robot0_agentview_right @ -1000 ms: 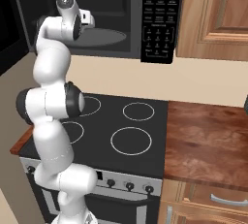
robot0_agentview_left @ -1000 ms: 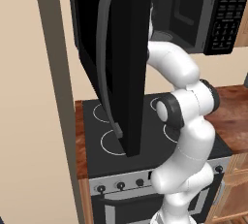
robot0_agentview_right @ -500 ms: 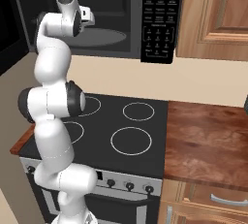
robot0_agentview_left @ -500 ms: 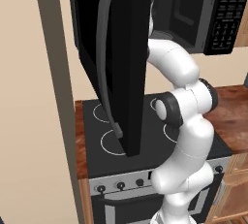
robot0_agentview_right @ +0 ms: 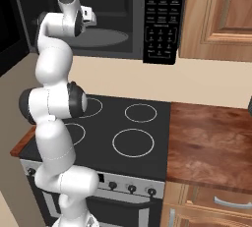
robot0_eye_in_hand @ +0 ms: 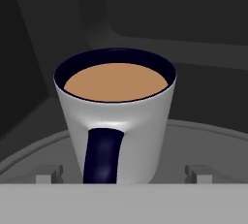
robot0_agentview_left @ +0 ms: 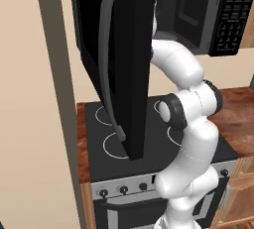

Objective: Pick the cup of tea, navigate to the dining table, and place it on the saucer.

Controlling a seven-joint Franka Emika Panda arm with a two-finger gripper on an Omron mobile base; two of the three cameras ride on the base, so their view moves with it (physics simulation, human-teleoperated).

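The gripper was reaching into the open microwave, and its jaws were parted wide; in the hand view the finger tips stood up above the pale band at the bottom, one on each side of the cup. To the gripper's left the microwave door hung swung wide, black, with its long handle toward me. Straight ahead of the gripper, very close, the cup of tea stood upright on the pale grey turntable inside the dark oven.

The step in hand looked to be the grasp itself, with the drive to the dining table yet to come. To do it well, I judged, the fingers should straddle the cup's body low and level, either side of the handle, which faced the hand. The closing should be gentle, since the tea sat high and any tilt would likely spill it. The withdrawal would need to be straight back, clear of the door at the left and the oven's frame.

The cup was a pale grey cylinder, slightly flared, with a dark navy rim and handle, and filled nearly to the brim with light-brown tea.

Below and to the right of the gripper lay the black stove top, then the reddish wood counter.
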